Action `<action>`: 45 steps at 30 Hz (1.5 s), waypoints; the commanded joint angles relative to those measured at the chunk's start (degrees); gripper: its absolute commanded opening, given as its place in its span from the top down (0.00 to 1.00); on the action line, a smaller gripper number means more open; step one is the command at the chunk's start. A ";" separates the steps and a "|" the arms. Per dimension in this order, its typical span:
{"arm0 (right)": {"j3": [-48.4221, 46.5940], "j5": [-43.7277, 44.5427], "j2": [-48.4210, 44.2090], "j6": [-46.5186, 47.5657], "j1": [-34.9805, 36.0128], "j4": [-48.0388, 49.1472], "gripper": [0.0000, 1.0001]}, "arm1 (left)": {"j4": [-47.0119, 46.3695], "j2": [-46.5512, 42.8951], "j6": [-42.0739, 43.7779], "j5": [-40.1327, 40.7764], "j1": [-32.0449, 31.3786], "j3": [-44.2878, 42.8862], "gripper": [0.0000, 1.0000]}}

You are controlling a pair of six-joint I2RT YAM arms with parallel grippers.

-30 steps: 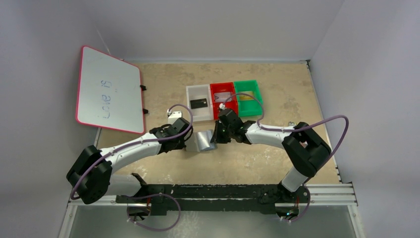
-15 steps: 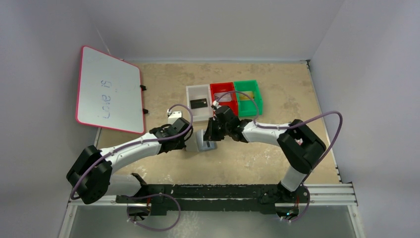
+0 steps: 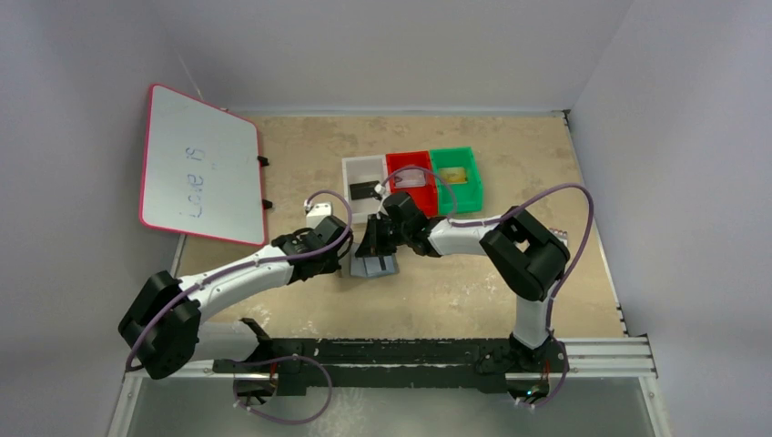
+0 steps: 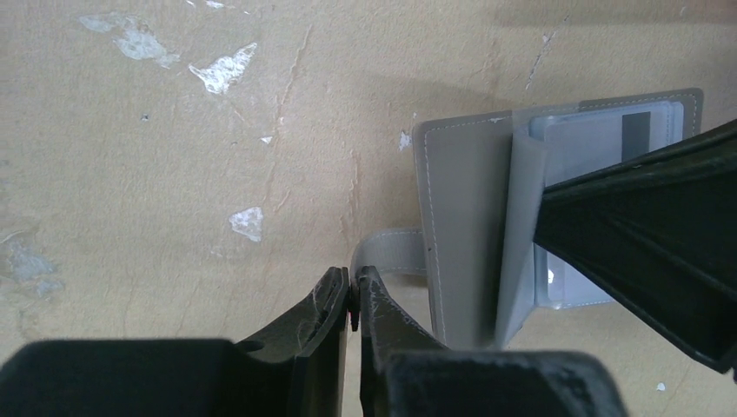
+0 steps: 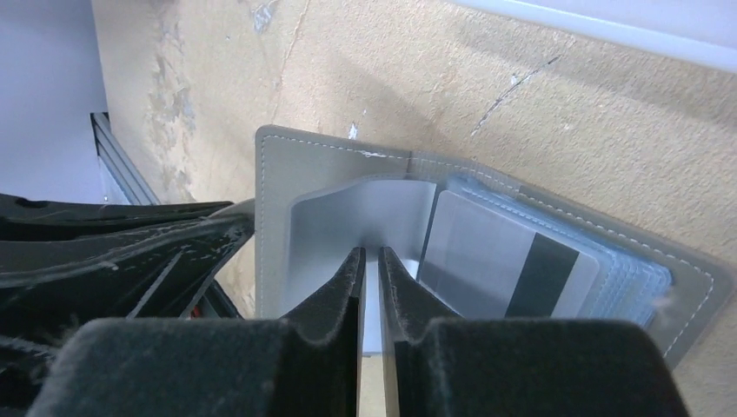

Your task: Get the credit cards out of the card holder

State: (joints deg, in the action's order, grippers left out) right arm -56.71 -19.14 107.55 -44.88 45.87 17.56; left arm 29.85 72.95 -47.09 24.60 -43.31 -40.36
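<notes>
"Love is" is handwritten on whiteboard (image 3: pixel 196 168). Card holder (image 4: pixel 461 217) is laid open mid-table (image 3: pixel 473 282). Its strap (image 4: pixel 391 252) is pinched by L gripper (image 4: pixel 351 291), jaws together. Inner flap (image 4: pixel 520 226) is pushed over by R gripper (image 5: pixel 370 261), w/ grey card (image 5: pixel 495 261) still pocketed.

The grey holder (image 3: pixel 374 265) lies open near the counter's middle. A silvery card (image 5: pixel 508 265) with a dark stripe sits in its clear pocket. A black card (image 3: pixel 364 190) lies nearer the far edge.

Grey card holder (image 3: pixel 376 266) lying open on tan table (image 3: pixel 510 155), left claw (image 3: pixel 345 261) and right claw (image 3: pixel 371 246) at it
</notes>
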 commanded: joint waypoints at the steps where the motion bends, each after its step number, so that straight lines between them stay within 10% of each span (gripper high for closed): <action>1: -2.52 -0.43 1.30 2.40 0.66 0.30 0.87 | 1.44 -2.65 -1.55 3.16 -0.20 -0.91 0.88; 7: -2.61 1.85 4.09 2.63 1.20 -2.08 0.86 | 5.07 -6.02 -3.52 5.95 -0.20 -4.10 0.61; 15: -3.44 3.07 5.53 2.66 1.32 -4.03 0.85 | -2.40 -11.25 -3.74 -1.76 -0.24 -6.29 0.53; 25: -0.83 1.25 4.41 0.66 1.24 -3.60 0.85 | -23.45 -4.30 -14.79 -14.17 -0.18 1.34 0.69; 45: -0.54 7.11 1.54 -0.04 1.06 -4.24 0.85 | -23.88 -1.54 -26.45 -6.19 -0.02 10.76 0.94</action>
State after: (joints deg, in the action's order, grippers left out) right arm -58.59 -18.48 111.59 -45.69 46.81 17.19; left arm 7.88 70.67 -70.17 16.23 -43.27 -31.44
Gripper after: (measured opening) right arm 0.147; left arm 0.074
